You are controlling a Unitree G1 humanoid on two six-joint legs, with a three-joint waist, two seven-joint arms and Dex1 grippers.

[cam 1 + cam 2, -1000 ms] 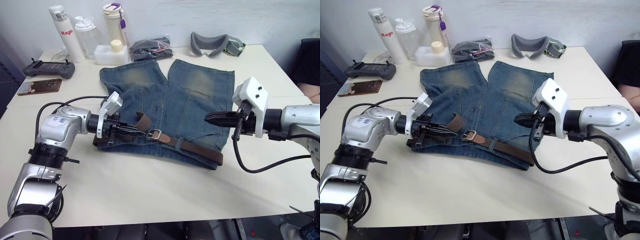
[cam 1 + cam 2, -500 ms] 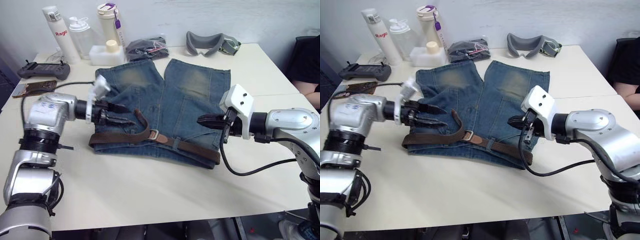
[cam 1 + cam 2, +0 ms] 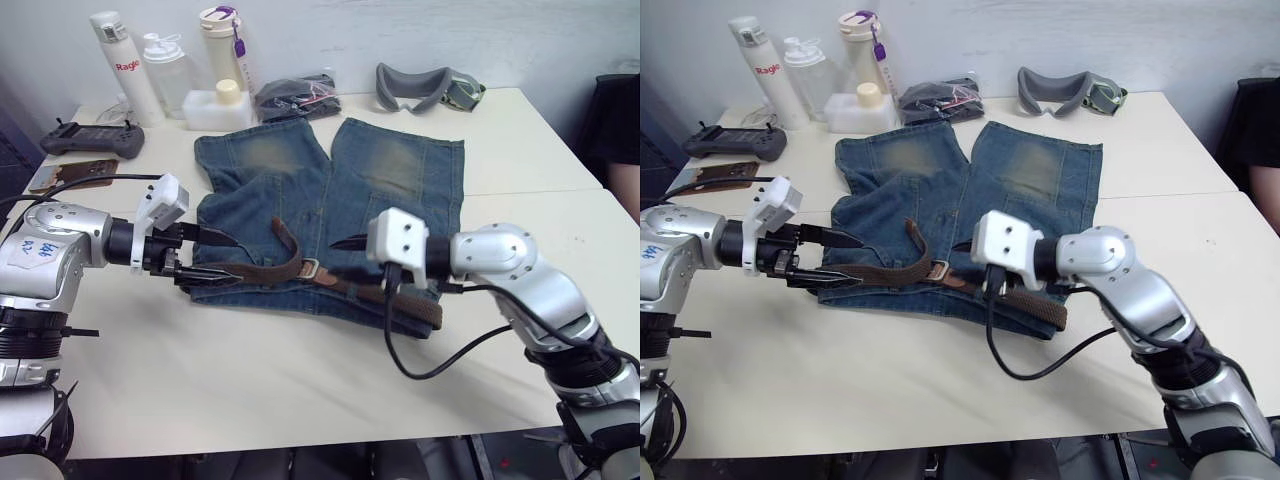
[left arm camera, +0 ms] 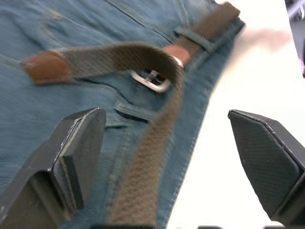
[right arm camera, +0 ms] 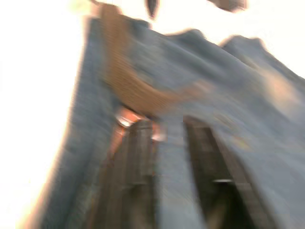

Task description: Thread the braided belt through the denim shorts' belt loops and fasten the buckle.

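Seemingly clear table (image 3: 300, 390) borders the denim shorts (image 3: 400, 180) near edge.

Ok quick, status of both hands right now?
Left hand: open, holding nothing, the braided belt lying between its fingers.
Right hand: by the buckle; slightly open.

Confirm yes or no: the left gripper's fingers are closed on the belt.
No: in the left wrist view the left gripper has its fingers spread wide, with the braided belt lying untouched between them.
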